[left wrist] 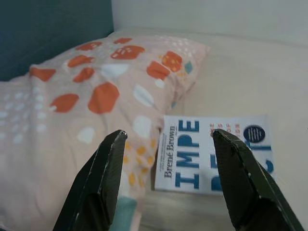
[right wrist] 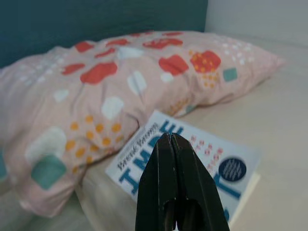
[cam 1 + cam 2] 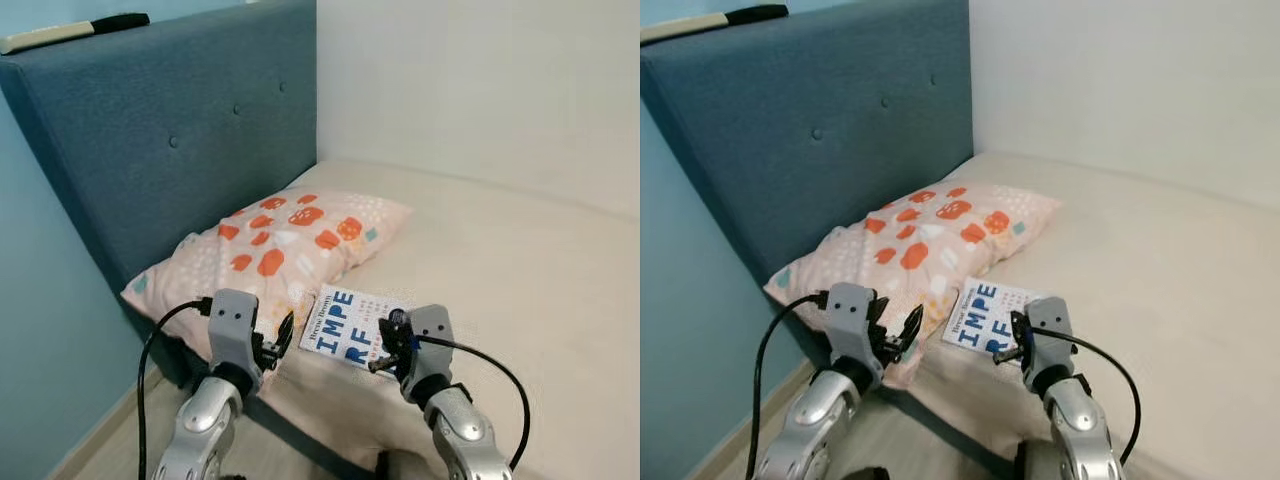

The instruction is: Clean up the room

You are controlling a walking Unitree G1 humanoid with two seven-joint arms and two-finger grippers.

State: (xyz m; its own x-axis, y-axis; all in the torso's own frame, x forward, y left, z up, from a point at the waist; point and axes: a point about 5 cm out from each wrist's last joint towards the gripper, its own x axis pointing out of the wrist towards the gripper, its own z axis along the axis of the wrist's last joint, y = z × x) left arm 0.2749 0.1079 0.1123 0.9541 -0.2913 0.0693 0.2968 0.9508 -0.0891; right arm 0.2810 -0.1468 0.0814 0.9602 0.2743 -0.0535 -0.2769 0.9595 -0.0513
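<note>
A white book (image 3: 352, 322) with big blue letters lies flat on the cream bed (image 3: 520, 270), close to its near edge, tucked against the pillow (image 3: 275, 245). The pillow is pink with orange and white patches and rests by the blue headboard (image 3: 170, 140). My left gripper (image 3: 283, 338) is open at the pillow's near corner, just left of the book (image 1: 211, 149); its fingers (image 1: 101, 178) frame pillow and book. My right gripper (image 3: 385, 350) is shut with nothing in it, hovering at the book's near edge (image 2: 192, 154).
A light blue wall (image 3: 40, 330) stands on the left, with a strip of floor (image 3: 130, 430) between it and the bed. A white wall (image 3: 480, 80) runs behind the bed. A dark and pale object (image 3: 70, 30) lies on top of the headboard.
</note>
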